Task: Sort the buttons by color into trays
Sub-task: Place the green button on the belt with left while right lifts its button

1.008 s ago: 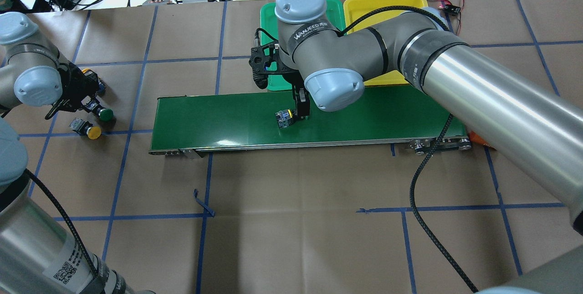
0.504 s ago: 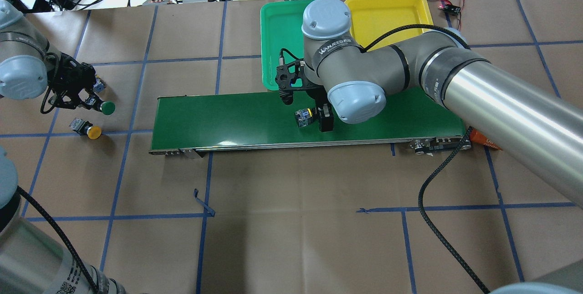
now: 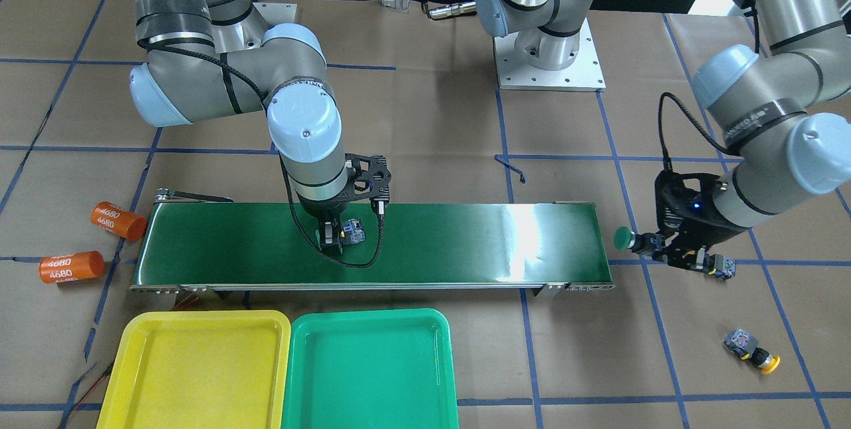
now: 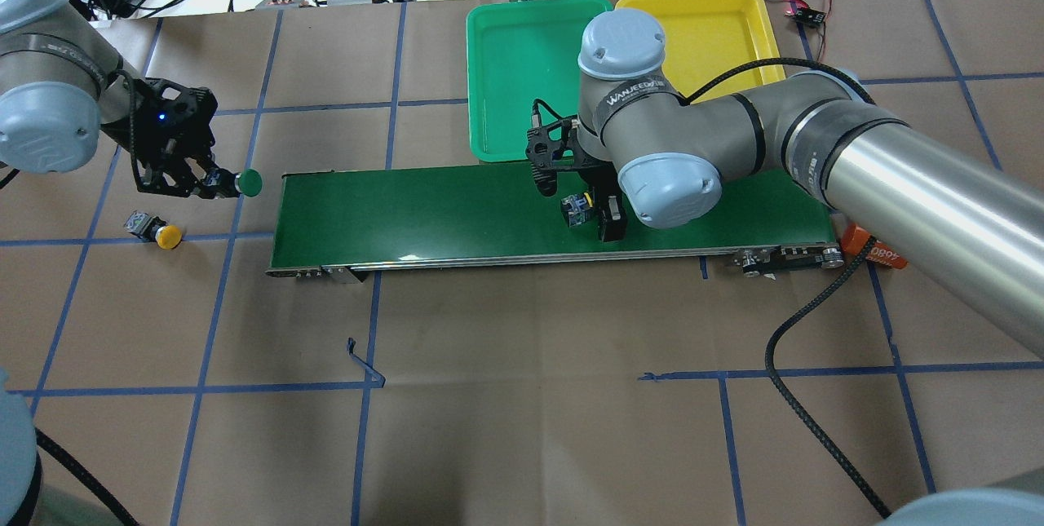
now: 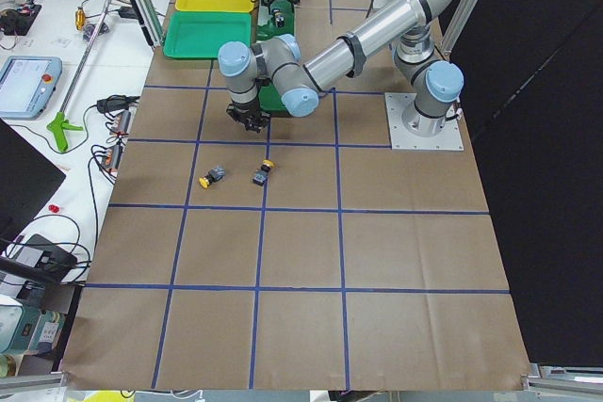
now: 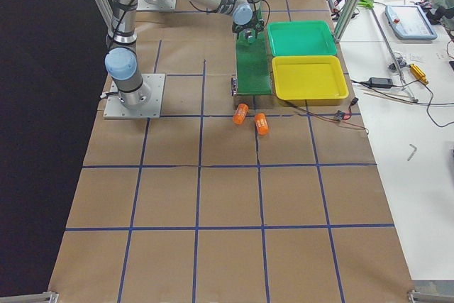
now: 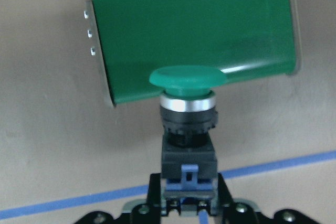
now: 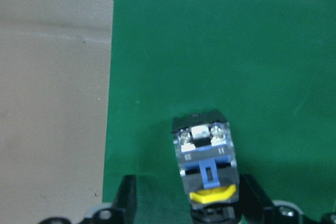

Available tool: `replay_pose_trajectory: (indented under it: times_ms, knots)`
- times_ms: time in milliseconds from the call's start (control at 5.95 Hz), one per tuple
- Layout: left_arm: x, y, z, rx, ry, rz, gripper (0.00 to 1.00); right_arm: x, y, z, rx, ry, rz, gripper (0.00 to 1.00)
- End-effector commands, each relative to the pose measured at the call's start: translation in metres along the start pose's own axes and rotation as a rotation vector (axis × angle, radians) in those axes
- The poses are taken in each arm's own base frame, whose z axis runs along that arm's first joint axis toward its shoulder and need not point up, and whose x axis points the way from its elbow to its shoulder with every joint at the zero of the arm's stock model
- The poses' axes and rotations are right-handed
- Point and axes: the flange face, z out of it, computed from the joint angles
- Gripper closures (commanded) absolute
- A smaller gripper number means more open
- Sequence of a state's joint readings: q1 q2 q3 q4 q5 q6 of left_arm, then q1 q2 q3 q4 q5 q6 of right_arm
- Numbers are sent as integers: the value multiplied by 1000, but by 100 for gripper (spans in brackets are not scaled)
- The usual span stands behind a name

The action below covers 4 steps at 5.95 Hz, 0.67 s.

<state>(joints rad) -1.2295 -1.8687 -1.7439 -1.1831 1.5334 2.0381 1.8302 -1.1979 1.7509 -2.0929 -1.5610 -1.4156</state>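
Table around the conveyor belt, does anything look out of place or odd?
Two orange cylinders marked 4680 lie on their sides off the conveyor belt end by the yellow tray, unrelated to the sorting. A strip of blue grid tape stands curled up off the paper.

Belt [image 4: 424, 212]: left stretch open above — right arm [image 4: 734, 143] overhangs the rest.
Belt's left end: left gripper [image 4: 214, 181], green button [image 4: 249, 182] just beside.
Green tray [image 4: 506, 77]: open above.
Yellow tray [image 4: 710, 28]: near edge under that arm.

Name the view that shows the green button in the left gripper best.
Left wrist-mounted: the green button fills the frame, cap to body. Overhead and front-facing show it small; the side views barely show it.
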Motion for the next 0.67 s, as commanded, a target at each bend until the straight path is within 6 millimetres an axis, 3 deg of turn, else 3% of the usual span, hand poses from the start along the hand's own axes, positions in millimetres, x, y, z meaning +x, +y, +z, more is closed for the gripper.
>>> replay_pose_trajectory:
  times_ms: [0, 168, 336, 504]
  knots:
    - [5, -86, 15, -11, 28, -128, 99, 3, 17, -6, -16, 5, -29, 64]
    - [-2, -110, 25, -19, 14, -101, 98, 8, 39, -9, -53, 8, -20, 79]
    - [-2, -119, 33, -22, 14, -92, 94, 8, 44, -18, -60, 23, -33, 84]
    - [2, -121, 35, -25, 10, -91, 30, 9, 47, -47, -85, 91, -29, 84]
